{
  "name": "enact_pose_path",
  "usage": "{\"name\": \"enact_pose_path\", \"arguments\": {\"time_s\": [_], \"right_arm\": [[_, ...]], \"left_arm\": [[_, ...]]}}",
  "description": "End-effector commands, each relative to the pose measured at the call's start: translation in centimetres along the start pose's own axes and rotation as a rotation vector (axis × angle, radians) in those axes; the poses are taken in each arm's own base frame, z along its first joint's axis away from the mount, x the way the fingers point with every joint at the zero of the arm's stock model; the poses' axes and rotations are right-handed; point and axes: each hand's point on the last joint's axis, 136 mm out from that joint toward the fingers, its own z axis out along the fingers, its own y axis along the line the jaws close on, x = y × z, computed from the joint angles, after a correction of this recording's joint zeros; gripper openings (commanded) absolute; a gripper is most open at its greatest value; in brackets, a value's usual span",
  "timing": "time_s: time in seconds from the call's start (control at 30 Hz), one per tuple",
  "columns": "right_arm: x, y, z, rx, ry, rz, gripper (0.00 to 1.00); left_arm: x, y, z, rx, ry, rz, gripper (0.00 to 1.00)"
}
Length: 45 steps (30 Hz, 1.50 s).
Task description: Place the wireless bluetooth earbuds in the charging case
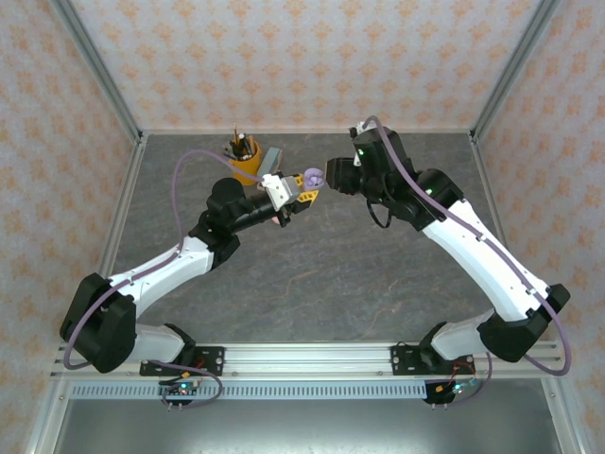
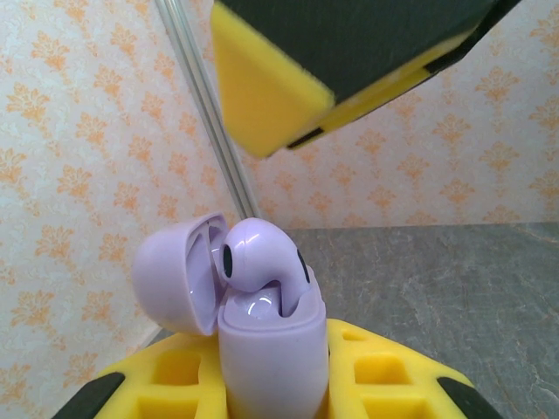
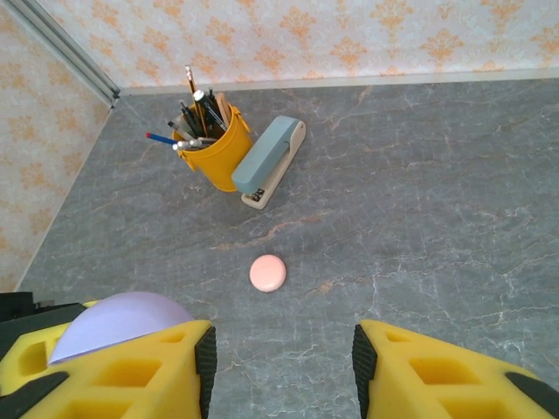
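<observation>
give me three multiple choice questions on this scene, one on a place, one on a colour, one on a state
1. Where is the pink disc? A inside the charging case; B flat on the table; C on a shelf.
2. What colour is the charging case? A lilac; B white; C green.
3. How is the case's lid? A shut; B open, tipped back; C missing.

Answers: 1 B, the disc lies on bare grey tabletop. 2 A, the left wrist view shows its body and lid lilac. 3 B, the lid stands back from the body, with an earbud poking out of the top.
</observation>
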Motion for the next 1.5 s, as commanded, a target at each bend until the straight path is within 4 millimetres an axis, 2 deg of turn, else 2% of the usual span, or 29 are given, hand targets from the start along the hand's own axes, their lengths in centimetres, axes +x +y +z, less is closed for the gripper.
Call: {"name": "enact_pose_path", "arguments": {"time_s": [0.0,0.43,0.8,1.3,1.47], "right_arm": [[-0.4,-0.5,-0.9,0.019,-0.020,0.002,0.46],[1.6,1.4,1.6,-0.059,0.080,0.003,0.43],[2.7,2.6,1.9,-0.079,0.110,-0.026,0.41],[2.0,2.9,1.2,-0.105,0.076,-0.068,0.40],[1.1,1.8,0.3,-0.058,0.032,-0.062,0.40]], "left_arm": [[-1.4,0.5,-0.1,-0.027,-0.045,0.015,0.00],[-1.4,0.5,-0.1,-0.029,-0.044,0.017,0.00],[-1.2,0.6,0.2,-0.024,-0.043,0.011,0.00],[-1.0,0.6,0.2,-0.024,-0.042,0.005,0.00],[-1.0,0.5,0.2,-0.024,-0.041,0.005,0.00]]}}
